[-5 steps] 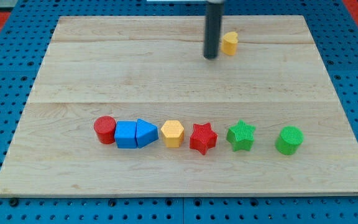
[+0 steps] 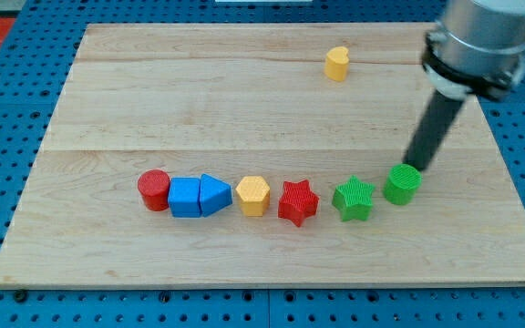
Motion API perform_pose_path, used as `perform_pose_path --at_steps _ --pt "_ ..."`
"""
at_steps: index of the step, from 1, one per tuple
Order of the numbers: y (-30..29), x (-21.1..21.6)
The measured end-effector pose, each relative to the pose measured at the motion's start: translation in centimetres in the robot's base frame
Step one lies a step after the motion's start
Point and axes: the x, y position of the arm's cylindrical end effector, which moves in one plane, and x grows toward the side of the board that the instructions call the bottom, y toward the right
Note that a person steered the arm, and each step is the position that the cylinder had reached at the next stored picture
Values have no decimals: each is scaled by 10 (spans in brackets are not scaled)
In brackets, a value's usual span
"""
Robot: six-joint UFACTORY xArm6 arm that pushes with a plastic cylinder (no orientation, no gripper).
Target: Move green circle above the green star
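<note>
Camera view shows you the green circle (image 2: 403,184), a short ribbed cylinder standing upright on its flat end, round in plan so it points no particular way. It sits just right of the green star (image 2: 354,199), slightly nearer the view's top, close to touching it. My tip (image 2: 417,168) sits at the circle's upper right edge. You have no gripper here, only the rod.

Pale matt wooden board (image 2: 153,109), ribbed matt plastic green circle (image 2: 402,184), green star (image 2: 354,199)
</note>
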Motion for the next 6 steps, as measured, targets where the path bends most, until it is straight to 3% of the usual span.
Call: perform_pose_path --at_steps 1,2,4,6 --pt "37 19" --pt "97 75" --pt "-10 59" --pt "-110 -51"
